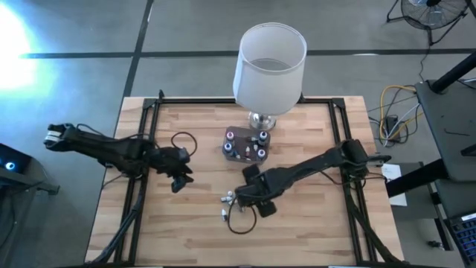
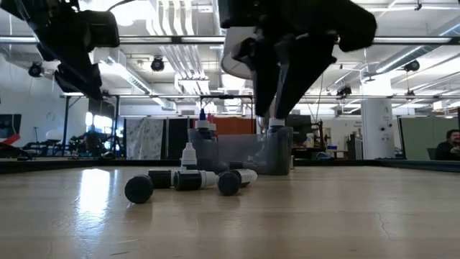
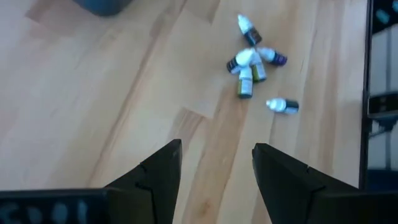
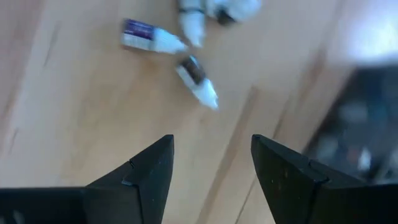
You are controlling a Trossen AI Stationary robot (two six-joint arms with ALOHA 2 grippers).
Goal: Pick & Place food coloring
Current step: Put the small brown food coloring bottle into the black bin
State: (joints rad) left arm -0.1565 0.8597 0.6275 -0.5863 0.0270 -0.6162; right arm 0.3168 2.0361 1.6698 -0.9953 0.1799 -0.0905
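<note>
Here the right gripper (image 1: 239, 195), released and empty, hovers just beside the loose bottles (image 1: 226, 199) lying on the bench (image 1: 312, 231); best to drop squarely over one bottle, jaws astride its body, avoiding neighbours.

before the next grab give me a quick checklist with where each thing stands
1. Right pincer open and empty: ok.
2. Left pincer open and empty: ok.
3. Loose food coloring bottles lying on the table within reach of the right pincer: ok.
4. Clear tub upright with some bottles already in it: ok.
5. Room left in the tub for more: cannot tell.
6. Lamp just behind the tub, tight clearance: not ok.
</note>
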